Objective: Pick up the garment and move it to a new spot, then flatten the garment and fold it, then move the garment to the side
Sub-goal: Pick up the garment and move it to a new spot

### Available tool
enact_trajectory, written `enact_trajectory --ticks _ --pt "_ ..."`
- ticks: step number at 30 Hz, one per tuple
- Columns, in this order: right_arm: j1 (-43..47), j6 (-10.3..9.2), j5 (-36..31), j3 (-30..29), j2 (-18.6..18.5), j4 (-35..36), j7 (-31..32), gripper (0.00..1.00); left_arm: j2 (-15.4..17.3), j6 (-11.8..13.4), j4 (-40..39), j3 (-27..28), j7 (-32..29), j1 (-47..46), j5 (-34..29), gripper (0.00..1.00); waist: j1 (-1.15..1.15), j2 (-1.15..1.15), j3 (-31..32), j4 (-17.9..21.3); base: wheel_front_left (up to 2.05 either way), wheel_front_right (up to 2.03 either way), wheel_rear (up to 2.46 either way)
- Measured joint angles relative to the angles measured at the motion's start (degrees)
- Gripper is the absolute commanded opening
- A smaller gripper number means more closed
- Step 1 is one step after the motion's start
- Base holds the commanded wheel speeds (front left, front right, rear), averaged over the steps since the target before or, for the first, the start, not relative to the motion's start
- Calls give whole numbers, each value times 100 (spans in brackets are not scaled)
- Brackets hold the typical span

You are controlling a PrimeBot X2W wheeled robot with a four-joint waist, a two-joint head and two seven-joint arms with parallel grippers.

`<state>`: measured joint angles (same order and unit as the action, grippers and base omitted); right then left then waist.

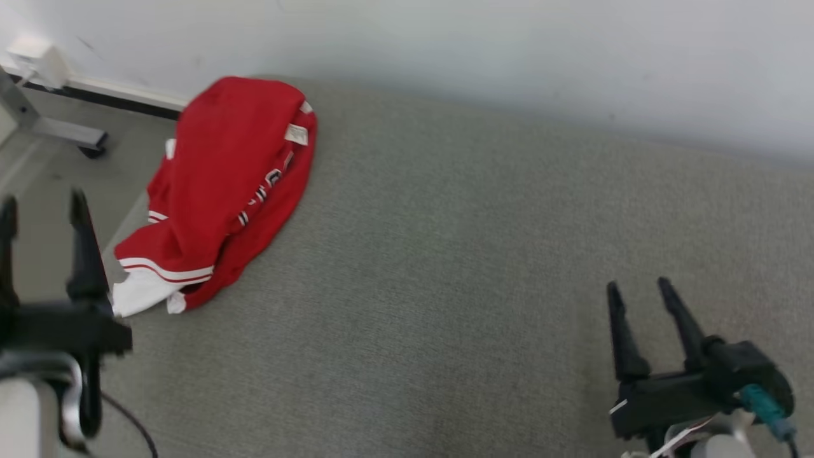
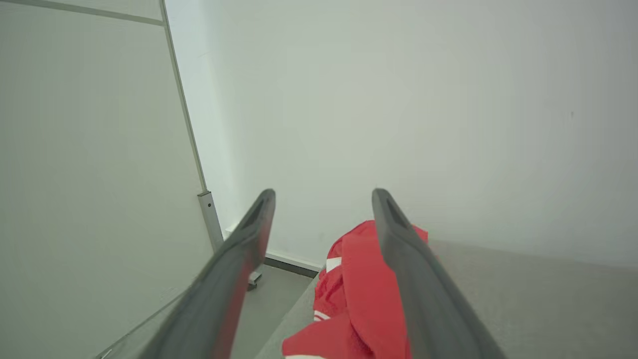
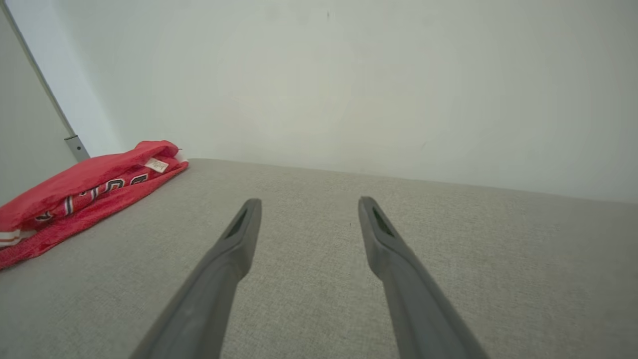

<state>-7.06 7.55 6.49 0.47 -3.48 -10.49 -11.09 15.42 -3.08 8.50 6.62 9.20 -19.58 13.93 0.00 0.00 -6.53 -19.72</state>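
A crumpled red-and-white fabric garment [image 1: 222, 184] is laid on a grey cloth surface [image 1: 445, 286]; left and right jaws are held apart.

Garment [image 1: 222, 184]: red, w/ white cuff & red-white stripes at the edge, white label, white lettering edged in black. Surface [image 1: 445, 286] under it: grey-beige, fine woven texture. Wall [image 1: 509, 57]: plain off-white. Left gripper [image 1: 43, 207] & right gripper [image 1: 638, 286]: black; teal plug [image 1: 763, 404] by the right one.
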Motion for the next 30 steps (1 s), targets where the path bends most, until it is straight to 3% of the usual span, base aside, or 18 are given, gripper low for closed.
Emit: enact_trajectory --ticks 6,14,24,30 --pt "-154 0 -57 -407 -218 455 107 100 377 -100 365 88 -269 -1191 186 100 1 0 -568 381 0 0 0" --pt "-288 0 -54 -768 -380 902 208 100 769 -149 1316 170 -523 -2078 314 100 1 0 -1232 971 0 0 0" --pt "-361 0 2 -904 -450 1053 243 100 1183 -198 2770 258 -834 -2365 405 100 2 1 -1753 1551 0 0 0" --pt "-366 0 2 -928 -425 1034 223 100 1269 -282 3650 187 -1040 -2420 537 100 1 1 -1939 1769 0 0 0"
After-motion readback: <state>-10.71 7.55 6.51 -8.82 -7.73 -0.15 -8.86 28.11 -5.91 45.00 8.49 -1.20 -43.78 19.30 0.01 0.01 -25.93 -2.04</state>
